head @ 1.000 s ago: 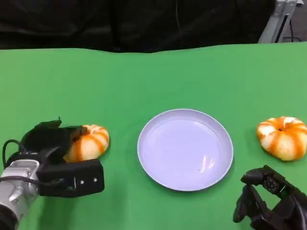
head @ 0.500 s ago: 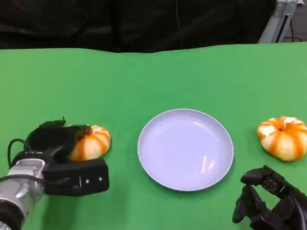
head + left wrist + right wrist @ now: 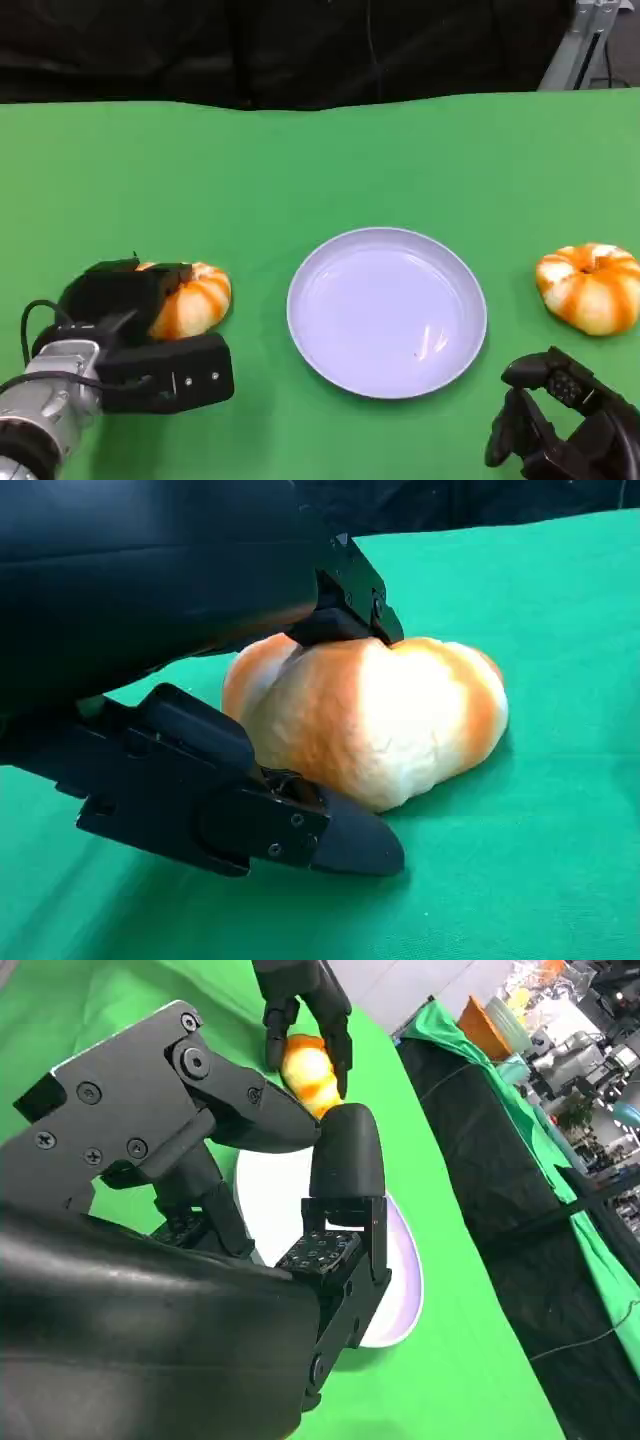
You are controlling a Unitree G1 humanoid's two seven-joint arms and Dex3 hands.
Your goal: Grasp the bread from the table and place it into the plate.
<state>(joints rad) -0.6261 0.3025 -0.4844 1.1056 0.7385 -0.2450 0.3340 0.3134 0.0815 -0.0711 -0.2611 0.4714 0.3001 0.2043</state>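
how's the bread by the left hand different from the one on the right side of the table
The left bread lies left of the plate, with the left hand open around it; the right bread lies right of the plate, untouched, apart from the right hand. The left bread is partly hidden by fingers; the right bread shows whole. Both are round, orange-and-white striped, resting on the green table.

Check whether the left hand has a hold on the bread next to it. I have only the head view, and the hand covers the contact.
Observer: In the left wrist view, a fingertip of the left hand presses on top of the bread.
Operator: Check whether it's lifted.
Observer: Not lifted; the bread's underside sits on the table.
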